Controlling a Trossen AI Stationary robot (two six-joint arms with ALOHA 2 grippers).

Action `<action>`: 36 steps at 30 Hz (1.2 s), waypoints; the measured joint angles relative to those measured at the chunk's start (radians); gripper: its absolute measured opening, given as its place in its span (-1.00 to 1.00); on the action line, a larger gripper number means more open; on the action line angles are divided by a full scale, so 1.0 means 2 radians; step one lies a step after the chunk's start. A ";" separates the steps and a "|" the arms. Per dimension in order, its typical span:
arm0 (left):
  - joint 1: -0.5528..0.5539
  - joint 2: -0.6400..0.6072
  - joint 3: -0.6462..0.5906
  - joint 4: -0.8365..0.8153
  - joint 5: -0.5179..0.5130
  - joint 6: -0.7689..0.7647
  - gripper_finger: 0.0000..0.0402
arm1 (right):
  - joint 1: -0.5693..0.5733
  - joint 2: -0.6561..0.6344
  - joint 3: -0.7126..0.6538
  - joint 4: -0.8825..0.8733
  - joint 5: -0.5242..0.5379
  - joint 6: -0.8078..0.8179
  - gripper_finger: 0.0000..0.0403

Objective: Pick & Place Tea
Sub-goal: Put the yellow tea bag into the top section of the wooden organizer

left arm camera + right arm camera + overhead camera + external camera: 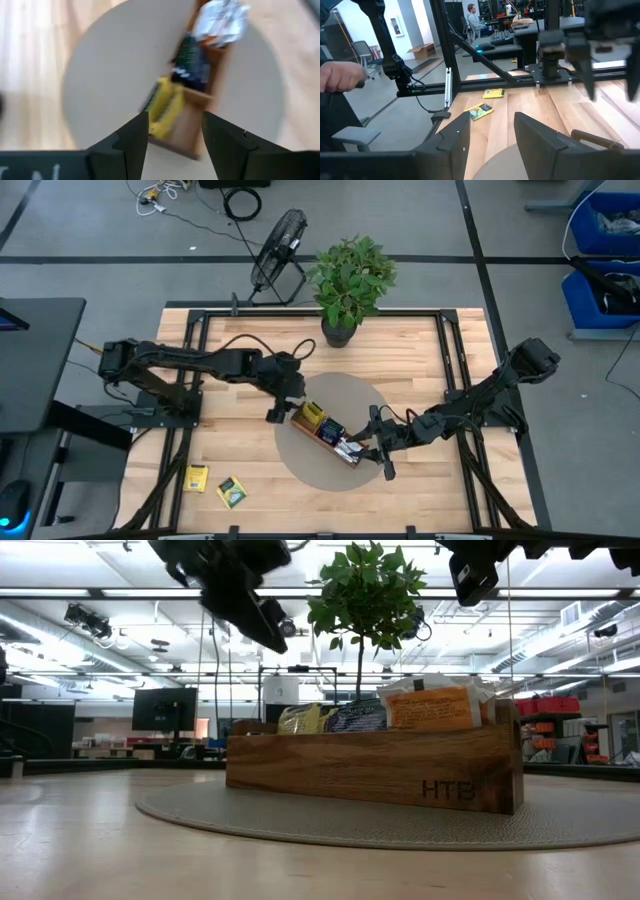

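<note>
High view has the left gripper point(274, 414) hovering fingers apart and empty just off the left end of the tray point(300, 420) on the round mat point(300, 455), tea point(313, 415) packed inside it, two yellow sachets point(197, 477) still near-left on the table point(250, 480), right gripper point(385, 463) open by the tray's right end.

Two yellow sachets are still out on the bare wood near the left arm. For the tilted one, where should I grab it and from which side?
Come straight down on the tilted yellow sachet. It lies flat on the table, so pinch across two opposite edges, jaws turned to match its skew. The left gripper is open, up by the tray.
</note>
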 joint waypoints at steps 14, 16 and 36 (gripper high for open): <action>-0.100 -0.041 -0.057 -0.005 0.005 -0.180 -0.12 | 0.000 0.000 0.000 -0.020 -0.005 0.029 -0.19; -0.125 -0.041 -0.066 -0.009 -0.007 -0.210 -0.12 | 0.000 0.000 0.000 -0.019 -0.005 0.029 -0.19; -0.383 -0.041 -0.091 -0.138 -0.138 -0.548 -0.12 | 0.000 0.000 0.000 -0.043 -0.004 0.018 -0.19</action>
